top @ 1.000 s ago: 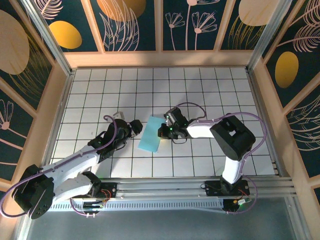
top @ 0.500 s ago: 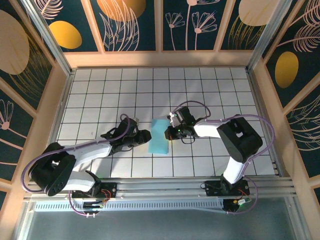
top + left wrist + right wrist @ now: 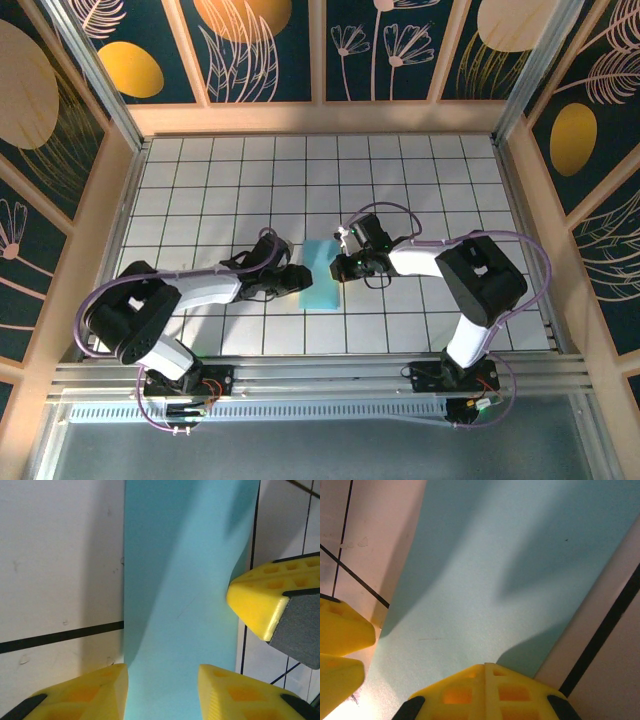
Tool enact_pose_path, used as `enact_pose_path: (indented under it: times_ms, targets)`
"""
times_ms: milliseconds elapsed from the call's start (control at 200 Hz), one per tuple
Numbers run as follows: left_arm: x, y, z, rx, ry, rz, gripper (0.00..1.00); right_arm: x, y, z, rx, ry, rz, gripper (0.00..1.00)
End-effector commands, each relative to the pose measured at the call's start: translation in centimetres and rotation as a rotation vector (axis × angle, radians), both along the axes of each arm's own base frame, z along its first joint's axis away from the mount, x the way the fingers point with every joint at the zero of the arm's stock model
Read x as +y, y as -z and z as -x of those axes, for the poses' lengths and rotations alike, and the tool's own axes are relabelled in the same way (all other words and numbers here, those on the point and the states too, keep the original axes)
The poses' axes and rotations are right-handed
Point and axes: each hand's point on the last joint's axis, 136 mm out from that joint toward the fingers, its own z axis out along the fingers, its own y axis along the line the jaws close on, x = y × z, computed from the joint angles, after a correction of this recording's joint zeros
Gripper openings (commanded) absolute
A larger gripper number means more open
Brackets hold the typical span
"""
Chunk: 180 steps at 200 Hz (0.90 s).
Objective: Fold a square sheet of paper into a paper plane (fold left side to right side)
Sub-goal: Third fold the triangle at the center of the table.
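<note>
Top external view is showing the light-blue sheet of paper lying near the middle of the white grid table as a narrow folded strip, its long side running from near to far with a slight tilt. The left arm is reaching in low from the left, and the left gripper is sitting at the strip's left edge. The right arm is bending in from the right, and the right gripper is sitting at the strip's right edge, so the two claws are facing each other across the paper. Left wrist view is showing the left claw's two yellow fingers standing apart, with the blue strip lying flat in the gap between them. One finger is just beside the strip's edge and the other is overlapping the strip. I cannot tell whether they are pressing on it. One yellow finger of the right claw is touching the strip's opposite edge there. Right wrist view is showing the right claw's fingers closed together, tip against tip, with nothing between them. Their tips are sitting over the paper close to its edge, beside a black grid line.
</note>
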Motion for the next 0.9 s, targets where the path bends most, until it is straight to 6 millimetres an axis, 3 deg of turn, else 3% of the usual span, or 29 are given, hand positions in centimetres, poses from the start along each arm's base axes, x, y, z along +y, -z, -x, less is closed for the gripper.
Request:
enact_pose_path:
  times_ms: [0, 215, 500, 896]
  targets:
    - [-0.7, 0.2, 0.2, 0.011, 0.039, -0.013, 0.41, -3.6, 3.3, 3.0, 0.12, 0.019, 0.154, 0.0]
    - [-0.1, 0.9, 0.0, 0.014, 0.022, -0.074, 0.46, -3.6, 3.2, 3.0, 0.114, 0.02, 0.157, 0.0]
    - [0.8, 0.3, -0.4, -0.012, -0.01, -0.125, 0.46, -3.8, 3.5, 3.1, 0.116, 0.021, 0.163, 0.0]
    - [-1.1, 0.9, 0.2, 0.022, 0.045, -0.047, 0.43, -3.9, 3.7, 3.2, 0.118, 0.023, 0.169, 0.0]
